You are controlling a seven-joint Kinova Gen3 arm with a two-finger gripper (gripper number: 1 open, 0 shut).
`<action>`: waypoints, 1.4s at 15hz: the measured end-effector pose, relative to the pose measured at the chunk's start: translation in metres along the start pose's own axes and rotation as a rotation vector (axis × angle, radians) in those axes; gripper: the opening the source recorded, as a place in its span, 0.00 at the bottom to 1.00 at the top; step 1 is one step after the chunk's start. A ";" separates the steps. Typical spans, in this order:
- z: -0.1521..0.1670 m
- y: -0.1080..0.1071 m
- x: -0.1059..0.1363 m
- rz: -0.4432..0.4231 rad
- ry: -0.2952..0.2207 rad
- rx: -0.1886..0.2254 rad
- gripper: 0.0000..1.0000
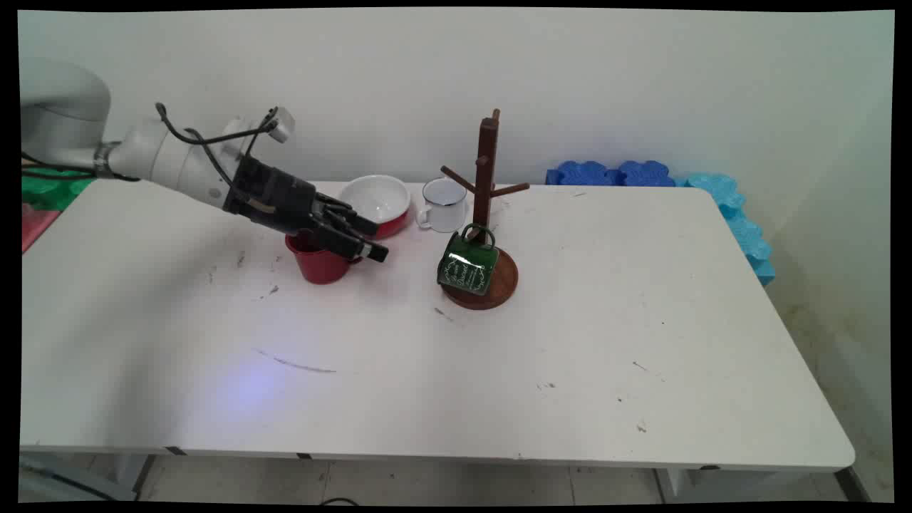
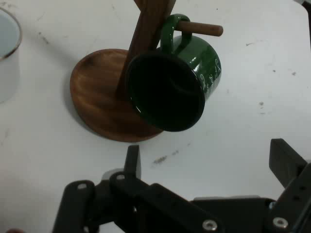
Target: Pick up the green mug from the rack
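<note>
wall (image 1: 641,71): plain white | table (image 1: 570,370): white, scuffed | floor (image 1: 499,488): pale tiles

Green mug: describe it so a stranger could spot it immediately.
Find the wooden mug stand near the middle of the white table. The green mug hangs by its handle from a low peg, tilted over the round base. Unlike the red and white mugs, it carries white lettering.

Not much to read here, honestly. The only lettering is on the green mug (image 1: 468,267) hanging on the wooden mug tree (image 1: 485,192): white script inside a curly ornamental frame, way too small to make out. The hand view only catches the edge of that print.
</note>
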 end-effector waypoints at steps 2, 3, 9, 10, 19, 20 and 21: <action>0.006 -0.004 -0.006 -0.013 0.011 -0.012 1.00; 0.009 -0.005 -0.008 -0.018 0.017 -0.019 1.00; 0.033 -0.011 -0.018 -0.019 0.047 -0.056 1.00; 0.037 -0.012 -0.018 -0.016 0.051 -0.060 1.00; 0.078 -0.012 -0.019 0.043 0.066 -0.091 1.00; 0.082 -0.013 -0.019 0.049 0.067 -0.092 1.00; 0.084 -0.013 -0.019 0.052 0.067 -0.093 1.00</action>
